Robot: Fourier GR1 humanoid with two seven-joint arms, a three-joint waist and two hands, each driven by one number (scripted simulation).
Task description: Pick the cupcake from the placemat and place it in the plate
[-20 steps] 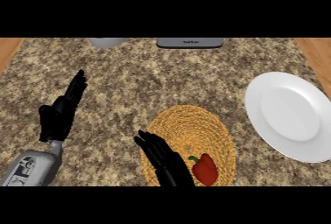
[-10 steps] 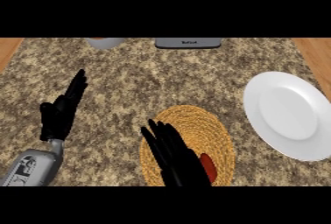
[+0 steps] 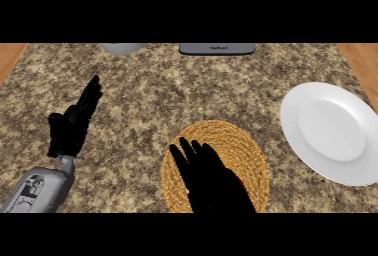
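A woven yellow placemat (image 3: 221,136) lies on the stone counter near the front edge. My right hand (image 3: 210,177) is spread over its near half with the fingers straight and pointing away from me. Only a thin red sliver of the cupcake (image 3: 241,183) shows at the hand's right edge; the rest is hidden under the palm. The white plate (image 3: 332,132) sits to the right of the placemat with nothing on it. At the left my left hand (image 3: 72,125) rests open, fingers up, well away from the placemat.
A grey appliance (image 3: 218,48) and a grey round vessel (image 3: 122,48) stand at the counter's far edge. Wooden surfaces (image 3: 362,60) flank the counter at both back corners.
My right hand has slid to the right and forward over the placemat, covering the red cupcake that showed beside it before. The left hand has stayed still.
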